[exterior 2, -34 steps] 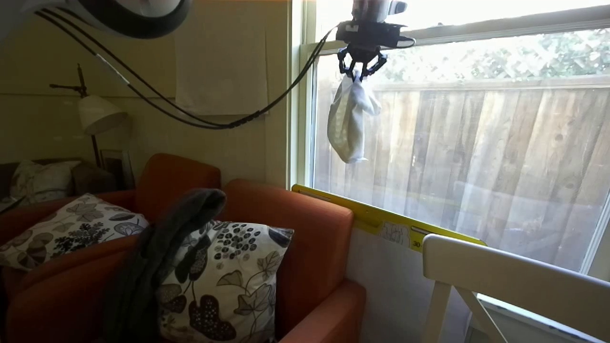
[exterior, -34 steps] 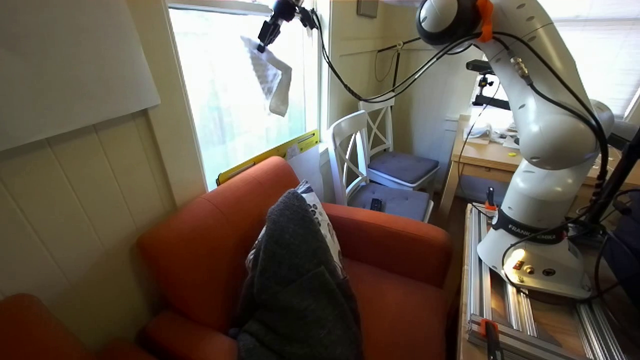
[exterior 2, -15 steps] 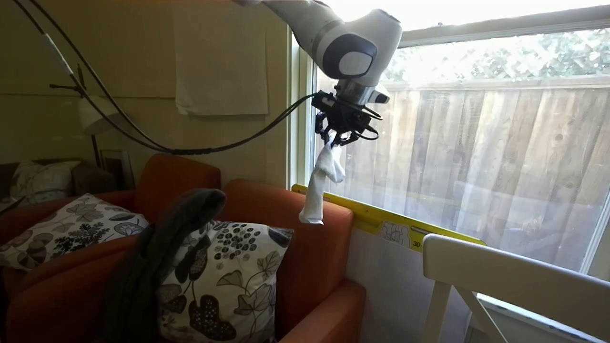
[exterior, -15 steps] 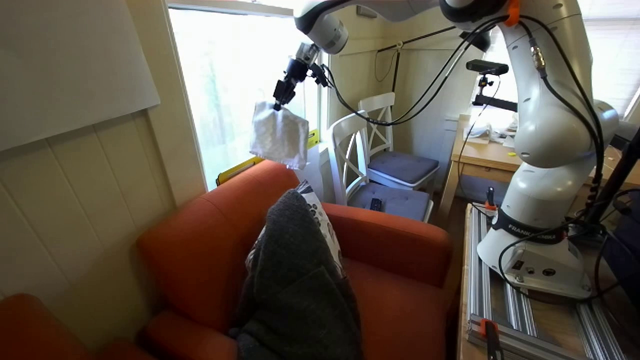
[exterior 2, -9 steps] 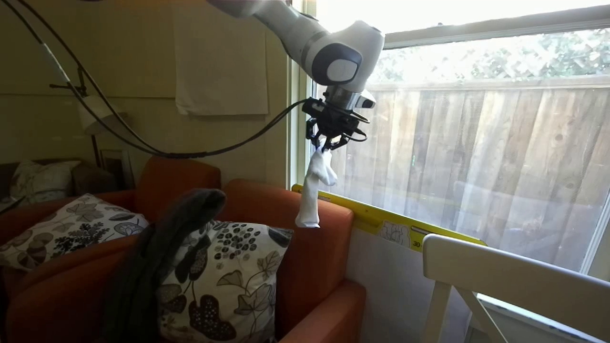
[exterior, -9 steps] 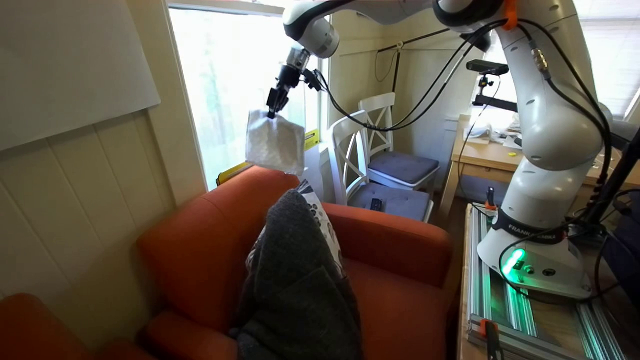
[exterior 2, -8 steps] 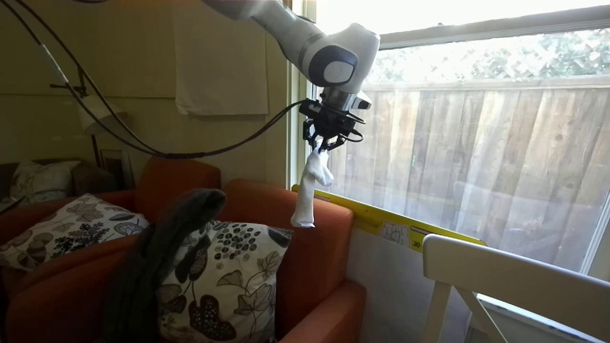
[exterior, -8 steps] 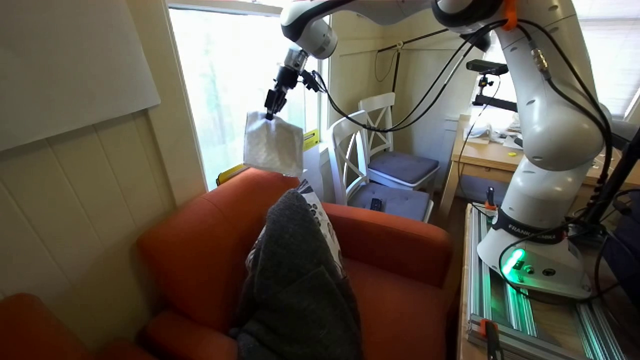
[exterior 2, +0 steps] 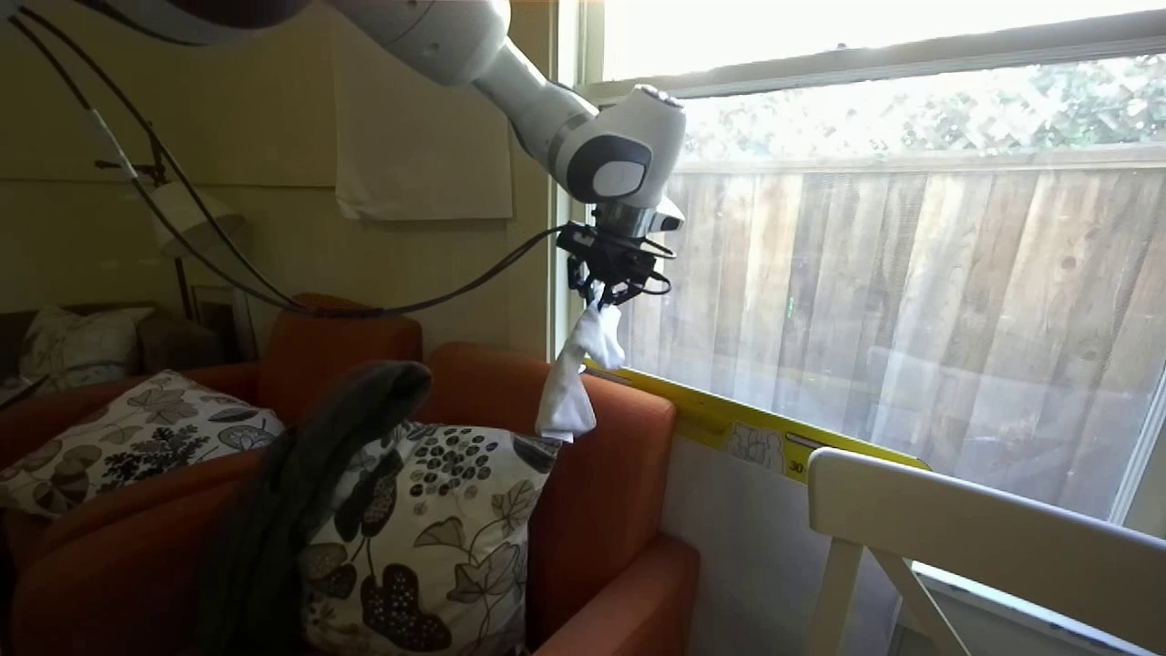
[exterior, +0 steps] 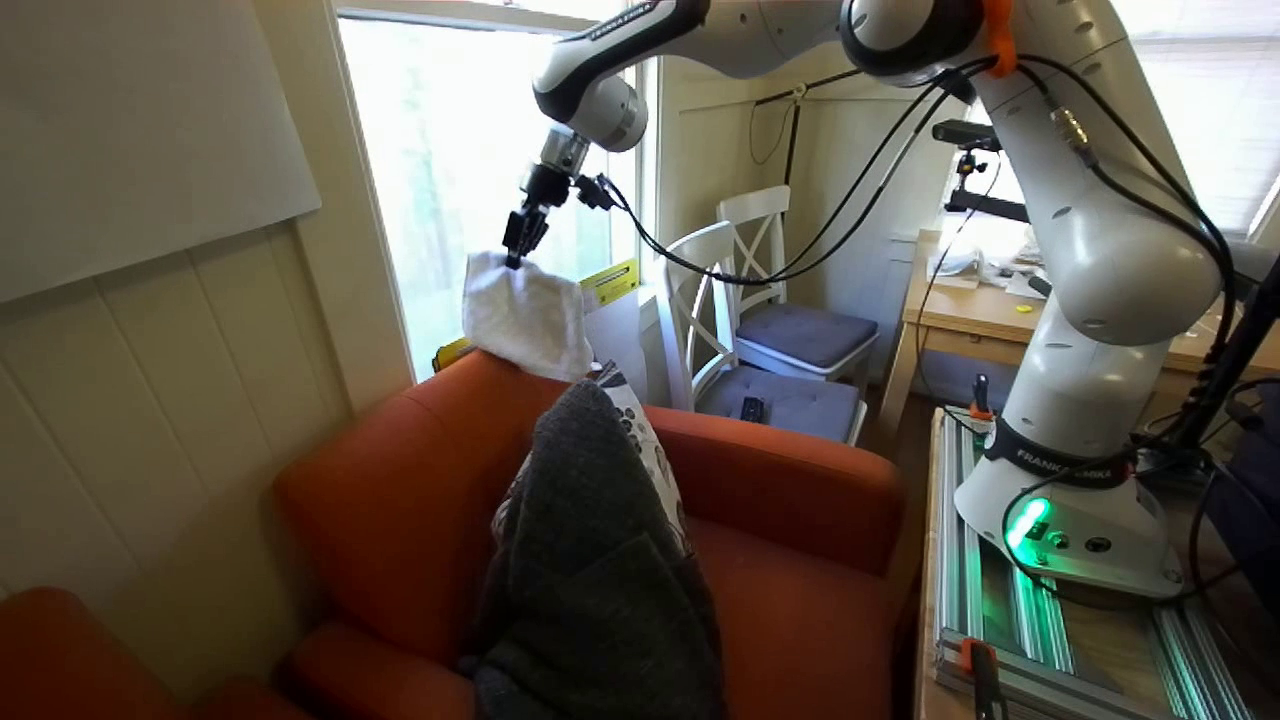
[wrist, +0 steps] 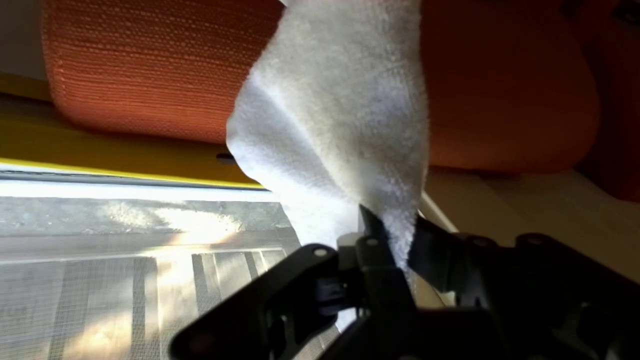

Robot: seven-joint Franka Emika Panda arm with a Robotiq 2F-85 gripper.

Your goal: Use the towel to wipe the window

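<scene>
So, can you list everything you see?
Towel: 1, white, in gripper
Windows: 2+, bright, behind towel, behind desk
Slotted strip: 1, yellow, along window's bottom
Armchairs: 2, orange, near window
Blanket: 1, dark grey, on armchair
Floral cushions: 2+, whitish, on armchairs
Chairs: 2, white, near window
Small object: 1, black, on chair
Desk: 1, tan, behind arm
Camera: 1, black, near desk
Lamp: 1, white, background
Sheet: 1, white, on wall
Gripper: 1, black, shut on towel
Arm: 1, white, by desk

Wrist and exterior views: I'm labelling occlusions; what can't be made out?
Hanging white cloth towel, wrist view: lower end cut off by top edge.
Tall pale-framed glass window, in both exterior views: top cropped by upper edge.
Long yellow bar, in an exterior view: middle hidden by towel.
</scene>
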